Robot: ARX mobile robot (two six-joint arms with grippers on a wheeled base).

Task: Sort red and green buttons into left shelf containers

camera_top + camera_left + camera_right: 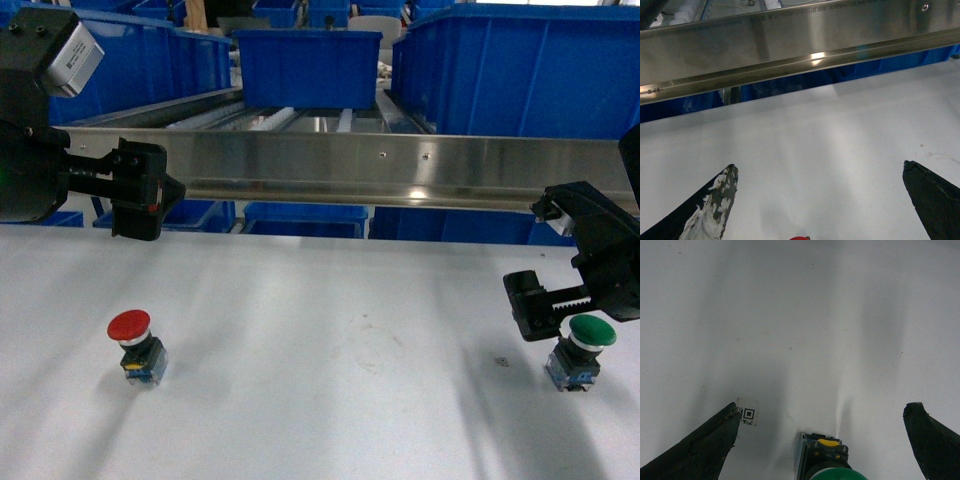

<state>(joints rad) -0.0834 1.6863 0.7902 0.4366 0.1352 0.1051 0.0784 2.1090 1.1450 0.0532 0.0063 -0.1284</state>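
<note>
Up at the back, the blue bins (pixel 307 62) run past the frame edges behind a steel rail (pixel 380 165), so their full count is hard to make out. Below them the white table (pixel 330 370) spreads to the side and bottom edges of the head view. The left gripper (pixel 150 190) hangs above the table near the rail, jaws spread wide and holding nothing; its arm is cut off at the left edge. The right gripper (pixel 560 260) is also wide open and empty, just above and beside the green button (pixel 578 350), whose cap is cropped at the bottom of the right wrist view. The red button (pixel 135 345) stands upright well to the left, below the left gripper; the left wrist view catches only a sliver.
</note>
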